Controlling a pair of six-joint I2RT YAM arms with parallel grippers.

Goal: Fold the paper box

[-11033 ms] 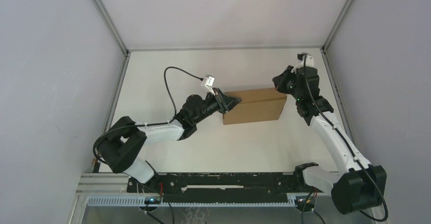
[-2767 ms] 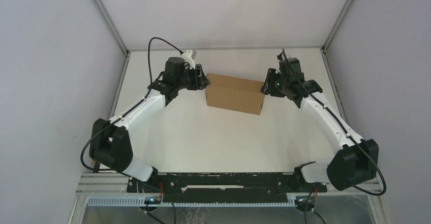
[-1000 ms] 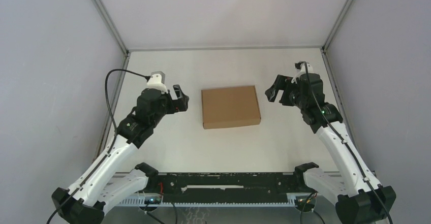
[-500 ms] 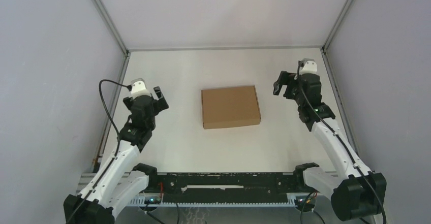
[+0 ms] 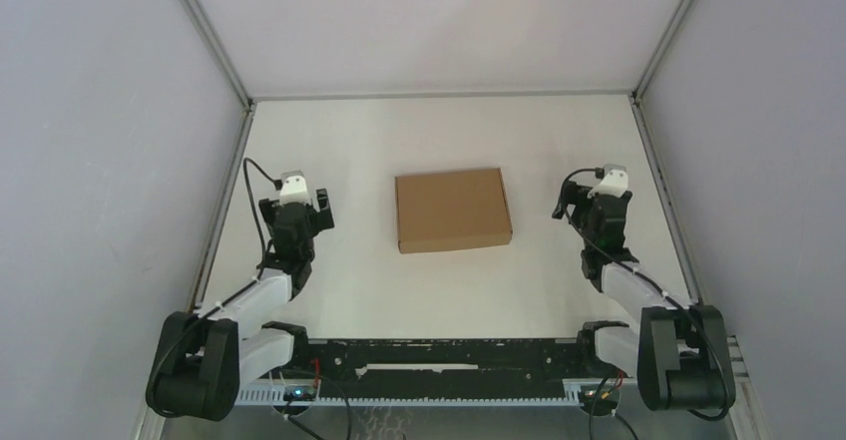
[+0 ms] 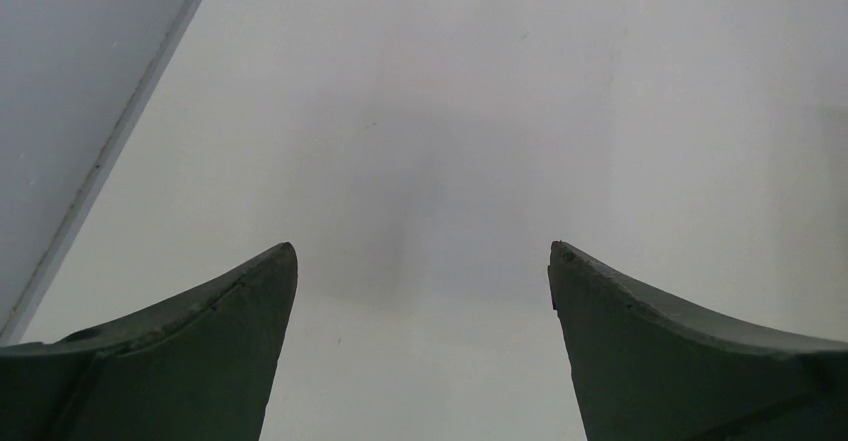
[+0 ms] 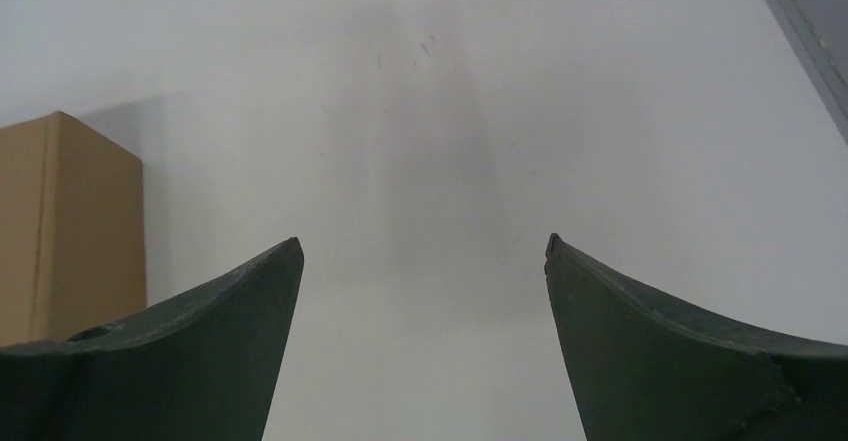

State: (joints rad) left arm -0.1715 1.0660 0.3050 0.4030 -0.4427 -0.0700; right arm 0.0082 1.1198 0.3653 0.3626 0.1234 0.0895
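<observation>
Right wrist: paper box (image 7: pixel 65 231) cropped by frame's left edge, lower part hidden behind right gripper (image 7: pixel 421 241) finger. Bottom edge crops left gripper (image 6: pixel 422 248) finger bases. Top view: box seams too small to read.

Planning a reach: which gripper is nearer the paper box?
Right. The right gripper is beside the paper box, to its right; the left gripper is farther, to its left.
</observation>
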